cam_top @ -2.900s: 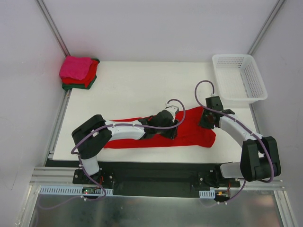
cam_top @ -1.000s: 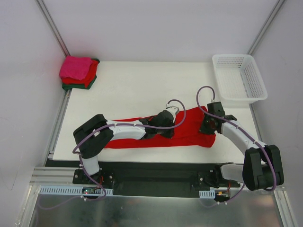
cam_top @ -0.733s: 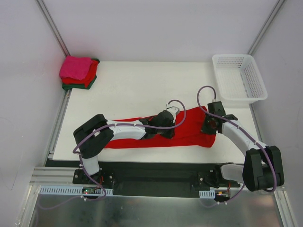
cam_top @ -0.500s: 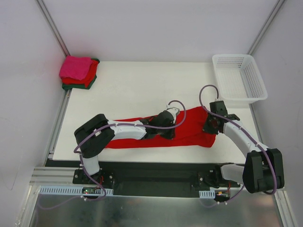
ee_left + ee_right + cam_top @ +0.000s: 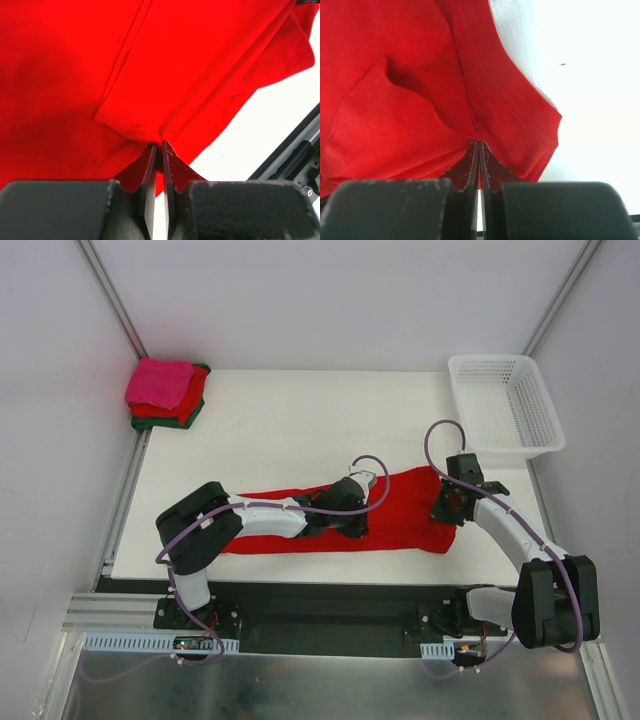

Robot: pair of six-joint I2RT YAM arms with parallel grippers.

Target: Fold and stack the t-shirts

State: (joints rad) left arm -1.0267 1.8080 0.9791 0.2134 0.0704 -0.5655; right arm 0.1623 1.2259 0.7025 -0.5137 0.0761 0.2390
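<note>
Left claw: your left gripper (image 5: 159, 150) is pinching a raised fold of the bright red t-shirt (image 5: 405, 512), its jaws nearly together on the cloth.
Right claw: your right gripper (image 5: 479, 149) is clamping the shirt beside its hemmed edge, its jaws all but touching.
Shirt: it is lying in a long band across the near part of the table (image 5: 290, 420), under both arms.
Overhead only: you are seeing the folded stack (image 5: 165, 392) at the far left corner, hot pink on top, and the white basket (image 5: 490, 358) at the far right.
Wrist views only: they are showing you the cloth drawn up between the jaws.
</note>
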